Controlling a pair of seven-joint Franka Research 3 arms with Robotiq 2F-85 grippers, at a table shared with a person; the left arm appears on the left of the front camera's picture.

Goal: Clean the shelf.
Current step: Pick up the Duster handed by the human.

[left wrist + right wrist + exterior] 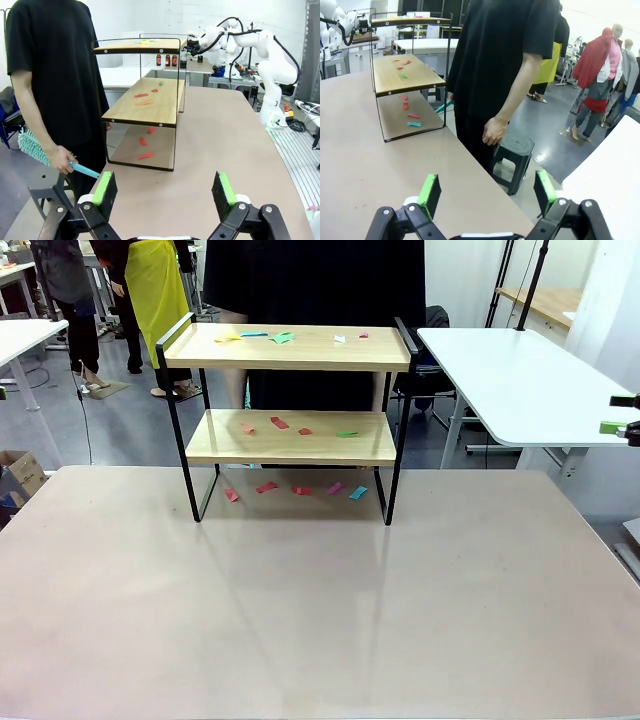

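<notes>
Wooden shelf (300,348), paper scraps (280,423), person (310,280) cut off at shoulders, both jaws wide

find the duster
In the left wrist view the duster is at far left, held low in the person's hand, beside the shelf.

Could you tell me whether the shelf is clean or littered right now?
Littered: coloured paper scraps lie on the shelf's top and lower boards, more on the table beneath.
</notes>
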